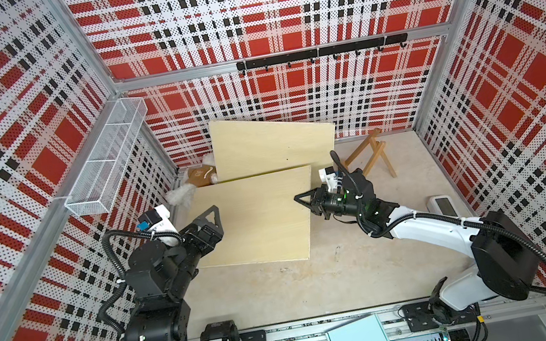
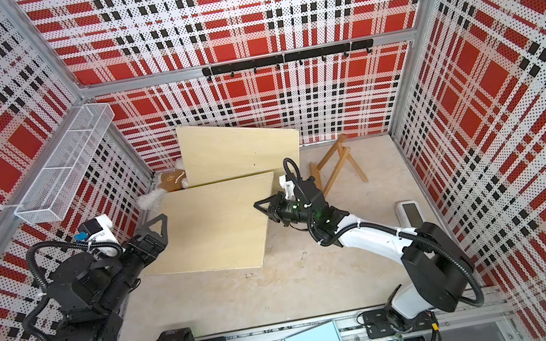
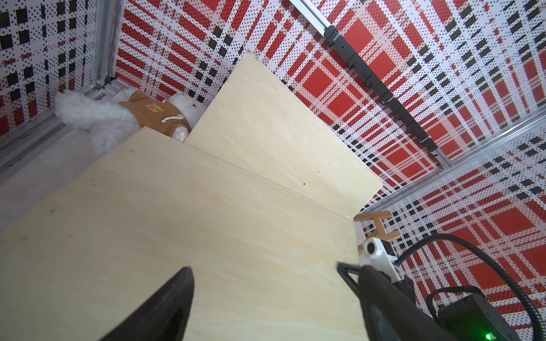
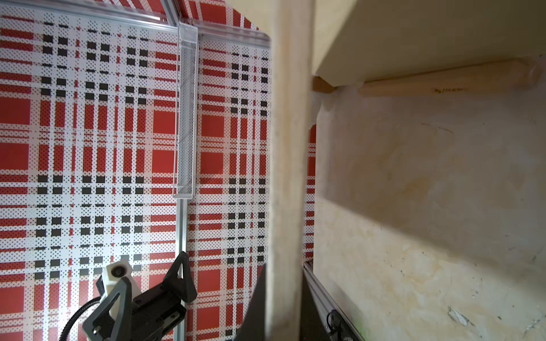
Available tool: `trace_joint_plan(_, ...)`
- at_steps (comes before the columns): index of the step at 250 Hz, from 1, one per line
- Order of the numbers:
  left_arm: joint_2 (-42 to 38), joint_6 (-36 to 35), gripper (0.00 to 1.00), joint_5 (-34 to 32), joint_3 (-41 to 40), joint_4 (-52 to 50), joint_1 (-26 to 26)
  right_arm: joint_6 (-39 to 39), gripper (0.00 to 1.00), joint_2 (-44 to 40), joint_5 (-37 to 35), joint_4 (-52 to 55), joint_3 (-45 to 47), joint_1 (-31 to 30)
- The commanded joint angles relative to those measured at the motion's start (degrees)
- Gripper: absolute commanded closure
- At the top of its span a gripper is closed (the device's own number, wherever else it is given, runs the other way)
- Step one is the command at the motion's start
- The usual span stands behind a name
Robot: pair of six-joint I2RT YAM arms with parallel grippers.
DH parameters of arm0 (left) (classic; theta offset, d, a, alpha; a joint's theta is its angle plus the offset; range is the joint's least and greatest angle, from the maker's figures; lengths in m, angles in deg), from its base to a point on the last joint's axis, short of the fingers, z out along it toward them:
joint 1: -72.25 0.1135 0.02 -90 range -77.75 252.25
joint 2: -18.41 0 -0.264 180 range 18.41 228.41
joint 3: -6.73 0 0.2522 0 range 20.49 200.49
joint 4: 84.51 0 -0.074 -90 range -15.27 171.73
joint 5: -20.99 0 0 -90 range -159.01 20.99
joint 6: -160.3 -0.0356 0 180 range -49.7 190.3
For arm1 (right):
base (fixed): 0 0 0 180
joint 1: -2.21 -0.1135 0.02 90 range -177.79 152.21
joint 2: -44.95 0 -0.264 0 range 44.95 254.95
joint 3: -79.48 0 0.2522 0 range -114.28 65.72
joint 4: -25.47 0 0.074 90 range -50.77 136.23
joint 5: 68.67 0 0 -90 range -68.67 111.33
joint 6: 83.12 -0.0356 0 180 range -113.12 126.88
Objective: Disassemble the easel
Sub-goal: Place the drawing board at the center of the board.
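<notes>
Far board (image 1: 271,145) and near board (image 1: 257,219) are off the standing easel frame (image 1: 370,157); right end effector (image 1: 301,199) pinches the latter, left end effector (image 1: 213,214) spread.

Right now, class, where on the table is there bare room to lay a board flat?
Bare: the table's front strip between the near board and the front rail; a smaller patch between the wooden frame and the white device. Crowded: back left, where plush toy and leaning board meet.
</notes>
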Motion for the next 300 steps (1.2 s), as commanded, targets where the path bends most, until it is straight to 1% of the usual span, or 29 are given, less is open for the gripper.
trace_joint_plan(1, 1.07, -1.52, 0.11, 0.61, -0.11, 0.58, 0.53, -3.01, 1.0, -0.8, 2.43, -22.09, -5.06, -2.13)
trace_joint_plan(44, 2.11, -1.18, 0.11, 2.58, -1.63, 2.01, 0.55, -2.06, 1.0, 2.59, 1.71, -21.61, -4.48, -5.27)
trace_joint_plan(73, 3.33, -2.32, 0.11, 4.76, -2.39, 2.14, 0.56, 0.3, 1.0, 4.62, 1.77, -19.5, -4.46, -6.67)
trace_joint_plan(98, 5.75, -4.35, 0.1, 12.19, -3.42, 3.77, 0.65, 3.82, 1.0, 6.93, 2.41, -14.73, -5.52, -7.2)
trace_joint_plan(110, 7.8, -5.01, 0.11, 15.26, -3.48, 3.3, 0.58, 4.38, 1.0, 8.37, 2.71, -14.17, -5.78, -7.33)
trace_joint_plan(143, 11.84, -5.67, 0.11, 20.48, -4.87, 2.83, 0.58, 5.12, 1.0, 11.99, 4.03, -14.9, -7.06, -8.22)
trace_joint_plan(176, 13.18, -5.0, 0.11, 22.18, -8.4, 5.76, 0.69, 8.17, 1.0, 14.9, 3.43, -10.2, -8.9, -10.15)
trace_joint_plan(201, 14.52, -4.91, 0.11, 23.98, -10.74, 7.28, 0.65, 7.18, 1.0, 17.29, 2.79, -11.96, -8.38, -11.0)
trace_joint_plan(235, 15.75, -4.72, 0.12, 24.06, -13.85, 9.1, 0.8, 5.97, 1.0, 19.68, 2.18, -14.78, -6.47, -10.97)
trace_joint_plan(259, 16.46, -1.01, 0.12, 25.64, -18.88, 16.14, 1.18, 5.49, 1.0, 21.79, 2.03, -14.4, -5.02, -10.93)
trace_joint_plan(274, 17.91, 2.05, 0.14, 27.38, -22.51, 21.33, 1.52, 5.06, 1.0, 22.77, 1.59, -14.65, -3.65, -10.99)
trace_joint_plan(300, 20.39, 3.1, 0.17, 27.87, -25.74, 24.42, 1.51, 4.65, 1.0, 23.7, 0.26, -15.55, -1.17, -10.99)
